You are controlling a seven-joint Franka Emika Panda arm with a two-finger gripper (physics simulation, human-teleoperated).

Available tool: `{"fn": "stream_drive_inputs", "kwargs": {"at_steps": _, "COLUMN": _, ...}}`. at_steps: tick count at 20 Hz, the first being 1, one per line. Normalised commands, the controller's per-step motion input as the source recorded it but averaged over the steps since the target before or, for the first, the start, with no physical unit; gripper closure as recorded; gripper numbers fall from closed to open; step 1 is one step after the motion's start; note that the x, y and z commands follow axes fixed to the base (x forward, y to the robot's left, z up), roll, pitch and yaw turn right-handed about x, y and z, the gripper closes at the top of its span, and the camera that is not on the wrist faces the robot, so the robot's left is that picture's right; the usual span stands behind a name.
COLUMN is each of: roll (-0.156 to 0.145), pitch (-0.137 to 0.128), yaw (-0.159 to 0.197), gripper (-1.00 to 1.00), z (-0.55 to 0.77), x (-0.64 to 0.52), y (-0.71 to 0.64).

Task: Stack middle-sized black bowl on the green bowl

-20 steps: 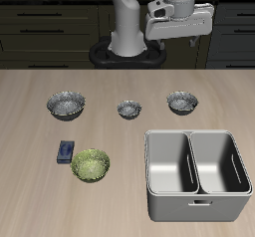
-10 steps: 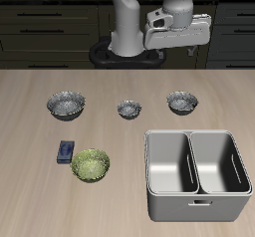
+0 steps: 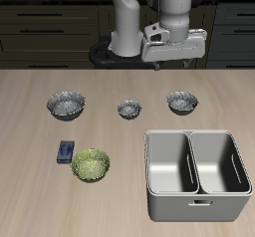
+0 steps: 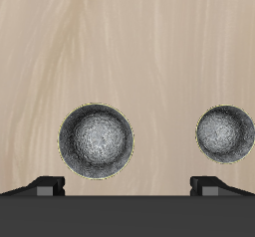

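The middle-sized black bowl (image 3: 181, 102) stands toward the back of the table, in a row with two other dark bowls. It also shows in the wrist view (image 4: 96, 139), with a shiny speckled inside. The green bowl (image 3: 90, 165) stands nearer the table's front edge, apart from the row. My gripper (image 3: 173, 52) hangs high above the table's back part, behind and above the middle-sized black bowl. In the wrist view my gripper (image 4: 129, 186) is open and empty, its fingertips (image 4: 50, 184) wide apart.
The smallest dark bowl (image 3: 128, 109) (image 4: 224, 132) stands in the middle of the row, and the widest dark bowl (image 3: 66, 105) at its other end. A small blue block (image 3: 66, 150) lies beside the green bowl. A grey double-basin bin (image 3: 196, 136) stands near the front edge.
My gripper has come down and a little forward, toward the row of bowls. Nothing on the table has moved.
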Motion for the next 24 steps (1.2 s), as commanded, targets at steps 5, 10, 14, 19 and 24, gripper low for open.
{"fn": "stream_drive_inputs", "kwargs": {"at_steps": 5, "roll": -0.012, "pitch": 0.003, "yaw": -0.006, "gripper": -1.0, "z": -0.27, "x": -0.08, "y": -0.11}}
{"fn": "stream_drive_inputs", "kwargs": {"at_steps": 10, "roll": -0.004, "pitch": 0.031, "yaw": -0.006, "gripper": -1.0, "z": -0.32, "x": -0.08, "y": -0.03}}
{"fn": "stream_drive_inputs", "kwargs": {"at_steps": 14, "roll": 0.004, "pitch": 0.008, "yaw": 0.01, "gripper": -1.0, "z": -0.24, "x": -0.07, "y": 0.03}}
{"fn": "stream_drive_inputs", "kwargs": {"at_steps": 19, "roll": 0.012, "pitch": 0.041, "yaw": -0.018, "gripper": -1.0, "z": -0.29, "x": -0.03, "y": 0.06}}
{"fn": "stream_drive_inputs", "kwargs": {"at_steps": 24, "roll": 0.014, "pitch": 0.028, "yaw": 0.013, "gripper": -1.0, "z": -0.22, "x": -0.02, "y": 0.08}}
